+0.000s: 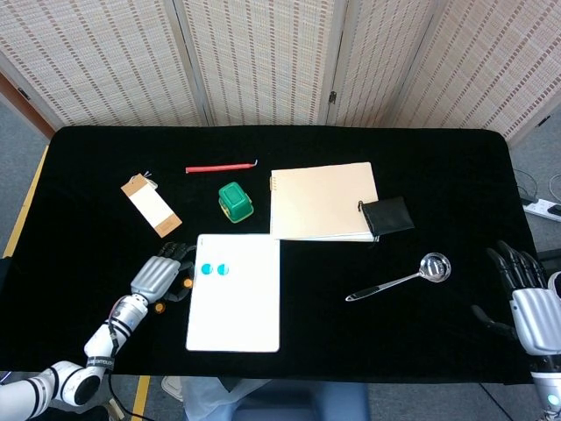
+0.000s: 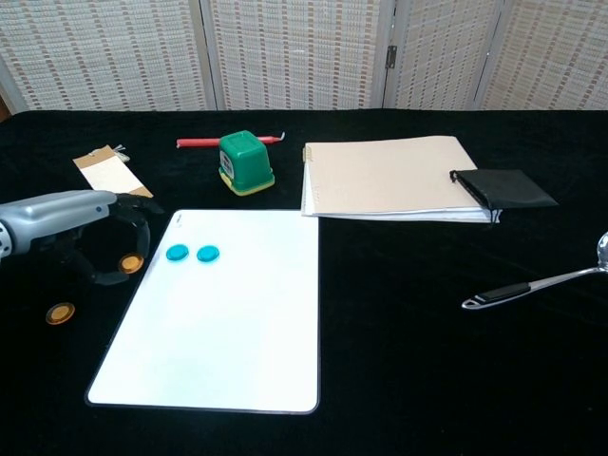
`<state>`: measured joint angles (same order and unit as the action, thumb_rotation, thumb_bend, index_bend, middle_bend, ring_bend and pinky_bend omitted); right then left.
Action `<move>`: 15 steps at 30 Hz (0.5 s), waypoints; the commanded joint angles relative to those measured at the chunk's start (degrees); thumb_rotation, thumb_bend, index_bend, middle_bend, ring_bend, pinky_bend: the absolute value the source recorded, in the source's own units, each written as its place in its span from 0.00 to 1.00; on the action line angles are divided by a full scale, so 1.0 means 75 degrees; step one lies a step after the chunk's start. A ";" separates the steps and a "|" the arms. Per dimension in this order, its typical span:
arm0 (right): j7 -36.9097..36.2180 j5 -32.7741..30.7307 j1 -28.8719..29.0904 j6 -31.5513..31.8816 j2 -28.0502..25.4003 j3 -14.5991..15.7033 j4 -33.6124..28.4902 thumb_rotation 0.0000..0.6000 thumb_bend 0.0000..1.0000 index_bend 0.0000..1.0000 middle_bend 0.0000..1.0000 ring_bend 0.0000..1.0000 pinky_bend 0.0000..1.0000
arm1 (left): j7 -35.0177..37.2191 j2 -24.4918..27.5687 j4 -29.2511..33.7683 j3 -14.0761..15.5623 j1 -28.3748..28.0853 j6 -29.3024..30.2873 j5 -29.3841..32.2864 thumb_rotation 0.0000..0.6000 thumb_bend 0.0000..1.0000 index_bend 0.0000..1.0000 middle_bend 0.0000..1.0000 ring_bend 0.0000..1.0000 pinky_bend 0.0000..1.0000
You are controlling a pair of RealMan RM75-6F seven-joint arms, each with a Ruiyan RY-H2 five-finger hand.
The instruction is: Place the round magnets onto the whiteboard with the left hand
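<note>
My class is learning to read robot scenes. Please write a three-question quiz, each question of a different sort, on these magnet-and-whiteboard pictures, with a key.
1. True or false: two blue magnets lie on the whiteboard.
2. Which hand holds an orange magnet beside the board's left edge? A) left hand B) right hand
3. Fill in: a second orange magnet lies on the black ____.

Key: 1 true; 2 A; 3 table.
</note>
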<state>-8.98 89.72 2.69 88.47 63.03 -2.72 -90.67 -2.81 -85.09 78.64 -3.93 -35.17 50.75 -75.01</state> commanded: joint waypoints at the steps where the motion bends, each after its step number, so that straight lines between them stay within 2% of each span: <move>1: -0.0016 0.0007 -0.0002 0.0006 0.0006 -0.0001 0.0011 1.00 0.27 0.00 0.00 0.00 0.00 | -0.0195 -0.0109 0.0129 0.0006 -0.0081 -0.0103 0.0091 1.00 0.40 0.51 0.12 0.00 0.00; 15: -0.0048 -0.0018 -0.0006 -0.0003 -0.0012 -0.0016 0.0036 1.00 0.27 0.00 0.00 0.00 0.00 | -0.0537 -0.0211 0.0264 0.0074 -0.0110 -0.0068 0.0203 1.00 0.40 0.49 0.12 0.00 0.00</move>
<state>-9.35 89.58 2.65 88.45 62.95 -2.84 -90.41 -6.82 -86.69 80.61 -3.39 -36.01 50.23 -73.48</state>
